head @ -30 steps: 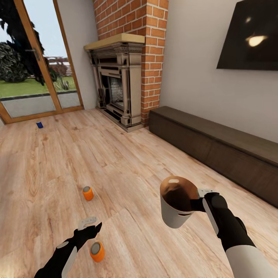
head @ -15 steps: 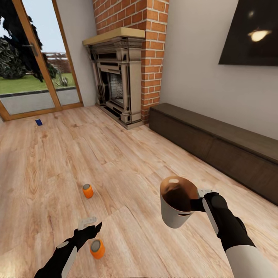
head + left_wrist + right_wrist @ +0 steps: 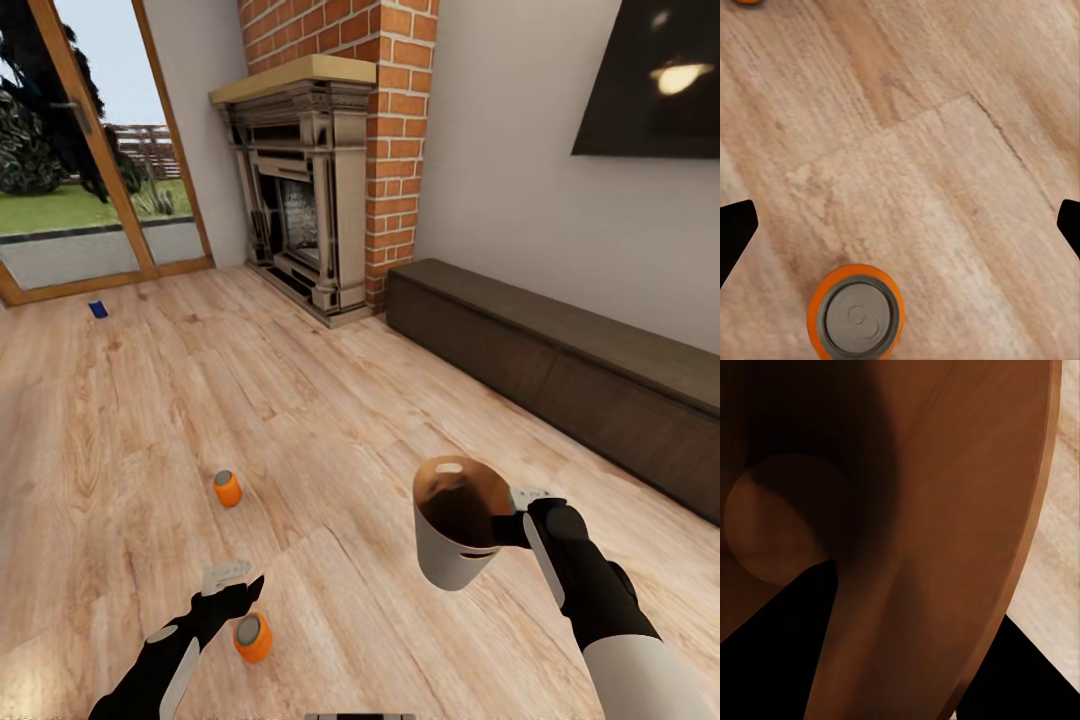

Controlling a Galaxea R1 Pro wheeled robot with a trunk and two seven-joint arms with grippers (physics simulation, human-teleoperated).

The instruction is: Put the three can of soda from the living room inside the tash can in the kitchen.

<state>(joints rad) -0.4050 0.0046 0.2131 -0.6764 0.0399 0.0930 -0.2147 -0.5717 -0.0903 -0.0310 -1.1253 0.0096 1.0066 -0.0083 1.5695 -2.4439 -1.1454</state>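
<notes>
Standing in a living room with a light wood plank floor (image 3: 330,420), the robot carries the small round tapered bin (image 3: 455,535), pale grey outside with a copper-brown rim and brown inside, in its right gripper (image 3: 520,515). That claw is pinched on the bin's rim, holding it off the floor, mouth tilted toward the camera. The bin's brown inner wall and round base (image 3: 780,521) look bare, so no can seems to be inside yet.

The left gripper (image 3: 232,583) hangs low with its fingers spread apart, just above and beside the nearest bright orange soda can with a grey metal top (image 3: 252,637), which stands upright on the floor. In the left wrist view that can (image 3: 856,315) lies between the two dark fingertips but toward the frame's edge, not centred. A second orange can (image 3: 227,488) stands farther off. A small dark blue can (image 3: 97,309) lies well apart, near the wood-framed glass doors (image 3: 90,160).

Compared with a second ago, the whole view has shifted: the fireplace (image 3: 295,215) and the cans sit slightly differently, so the camera moved, not the objects. Both arms keep their poses. The nearest can now appears a little closer to the open claw, suggesting the robot is lining up for a first pickup.
</notes>
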